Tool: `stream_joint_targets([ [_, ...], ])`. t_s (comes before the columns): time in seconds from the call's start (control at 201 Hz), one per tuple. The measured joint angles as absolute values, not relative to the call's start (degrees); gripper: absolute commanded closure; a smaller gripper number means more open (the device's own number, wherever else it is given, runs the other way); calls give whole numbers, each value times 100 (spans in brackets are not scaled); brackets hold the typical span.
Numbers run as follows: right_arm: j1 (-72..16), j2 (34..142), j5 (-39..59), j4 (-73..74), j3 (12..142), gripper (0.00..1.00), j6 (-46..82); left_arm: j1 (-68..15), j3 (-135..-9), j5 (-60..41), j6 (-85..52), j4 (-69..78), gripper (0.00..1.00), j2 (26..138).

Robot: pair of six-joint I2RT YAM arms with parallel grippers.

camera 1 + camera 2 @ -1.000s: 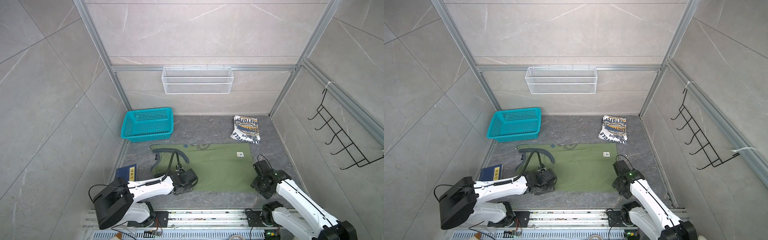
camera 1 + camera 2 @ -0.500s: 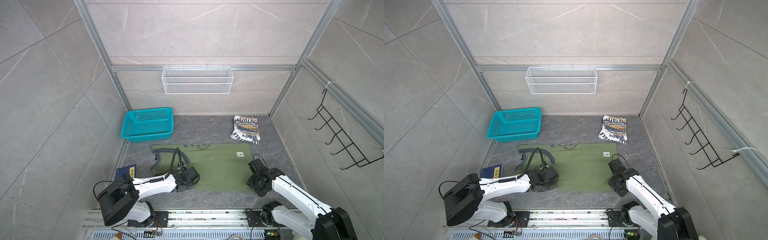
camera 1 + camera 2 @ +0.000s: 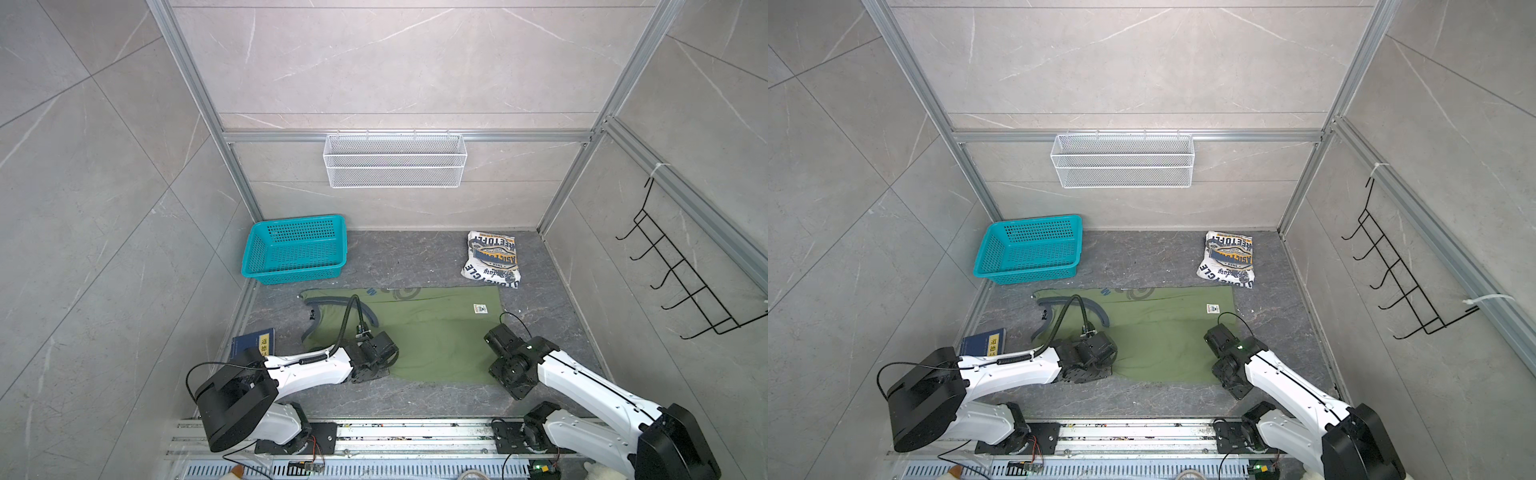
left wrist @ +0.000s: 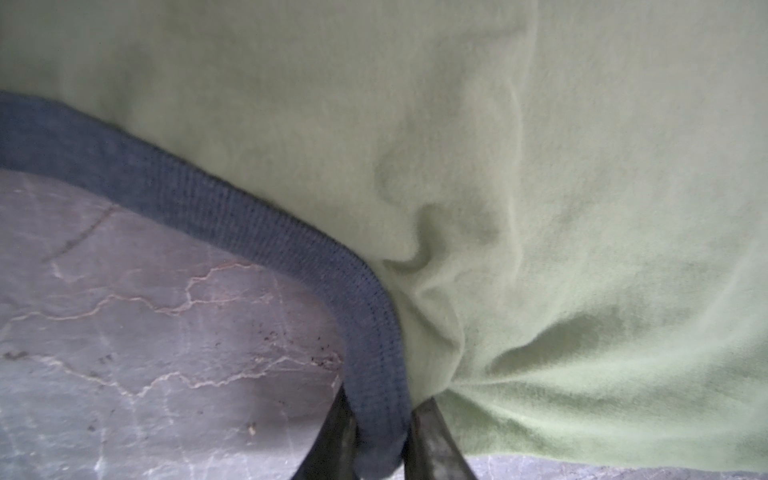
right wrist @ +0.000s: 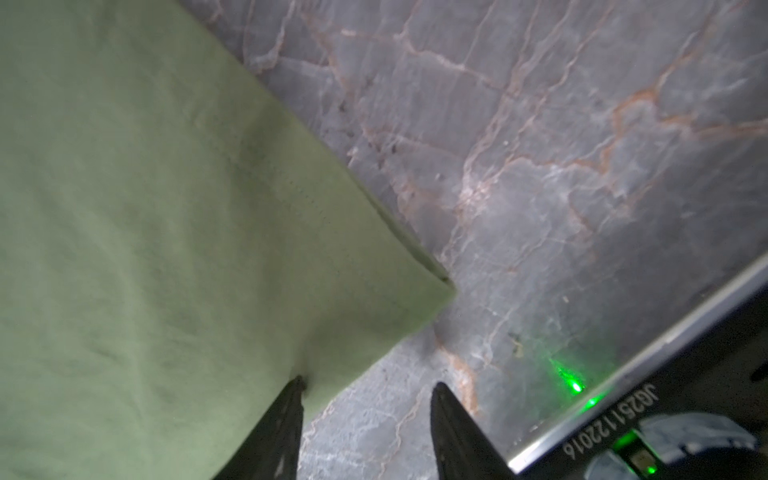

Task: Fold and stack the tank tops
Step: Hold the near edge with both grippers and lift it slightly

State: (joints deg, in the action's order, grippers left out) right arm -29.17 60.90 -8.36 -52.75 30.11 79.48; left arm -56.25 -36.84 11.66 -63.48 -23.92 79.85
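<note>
The left gripper (image 4: 380, 419) is clamped on the grey trim (image 4: 232, 212) of the green top (image 3: 436, 332), right where the armhole edge curves. The cloth puckers into creases just past its fingertips. From there the green top spreads away to the right as far as the right gripper (image 5: 365, 390), so it lies flat between the two. Its long axis runs side to side across the floor (image 3: 415, 399), with straps and neck on the left gripper's side and the hem at the right gripper. The right gripper's jaws stand apart and hold nothing: one finger (image 5: 282, 419) meets the cloth's edge beside the hem corner, and the other is over bare floor. Beyond the right gripper and well apart from it, the white top (image 3: 473, 272) lies folded small.

A second ago the left jaws stood wider and have since closed onto the trim. The right gripper has slid in towards the hem corner. The green top itself has hardly shifted.
</note>
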Motion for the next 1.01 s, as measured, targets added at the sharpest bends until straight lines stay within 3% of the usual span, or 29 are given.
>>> stream_joint_targets([
  [0.234, -3004, 6753, -687, -4768, 3026, 51, 8195, -5625, -3673, 1162, -6342, -2392, 81, 7940],
  [0.343, -3026, 6709, -692, -4617, 2976, 67, 8294, -5625, -3592, 1164, -6342, -2394, 82, 7800],
  [0.418, -3037, 6639, -714, -4510, 2930, 70, 8337, -5625, -3533, 1164, -6344, -2394, 83, 7710],
  [0.687, -3052, 6595, -1033, -4580, 2969, 98, 8204, -5625, -3516, 1166, -6337, -2397, 89, 7557],
  [1.01, -3052, 6305, -1601, -5000, 3435, 100, 7708, -5625, -3850, 1114, -6237, -2464, 93, 7575],
])
